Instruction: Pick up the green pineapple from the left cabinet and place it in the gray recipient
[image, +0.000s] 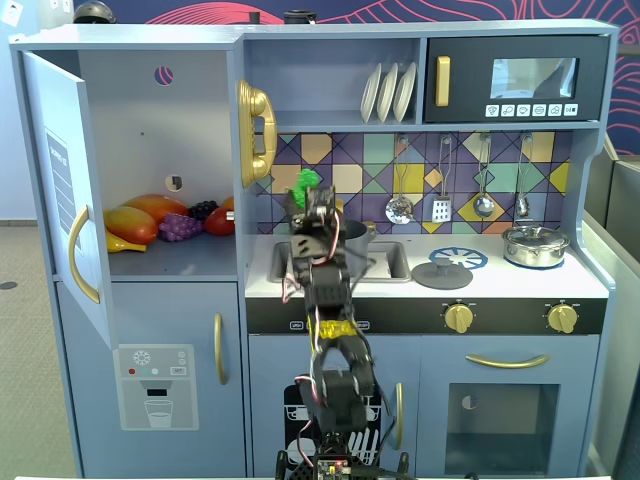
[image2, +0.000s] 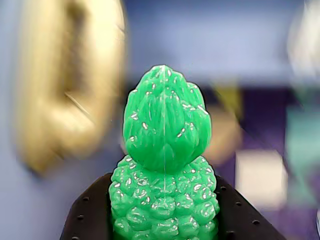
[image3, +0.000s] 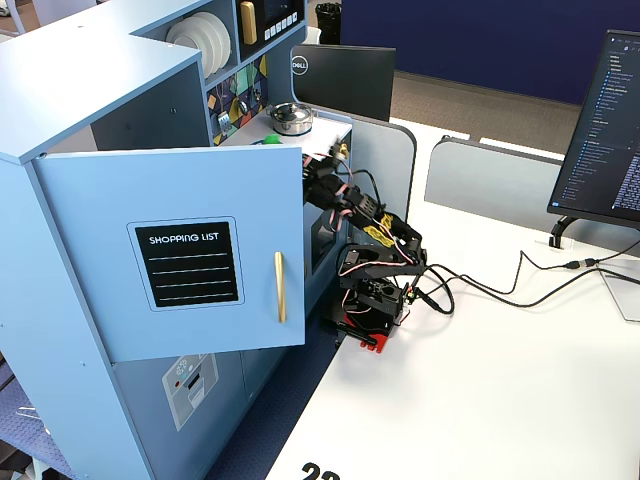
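**Pineapple gripped, raised over sink**

Left cabinet (image: 150, 150) door open; fruit pile (image: 165, 222) on its shelf. Gripper (image: 308, 195) clamped on the green pineapple (image2: 164, 165), crown up, beside the gold phone (image: 256, 132), above the sink area. Gray recipient (image: 352, 236) mostly hidden behind the arm. Gray lid (image: 441, 273) and silver pot (image: 535, 245) at right.

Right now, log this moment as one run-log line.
phase: carry | gripper: shut on green pineapple | position: raised over the sink area, outside left cabinet | gray pot: behind arm, pineapple not yet in it
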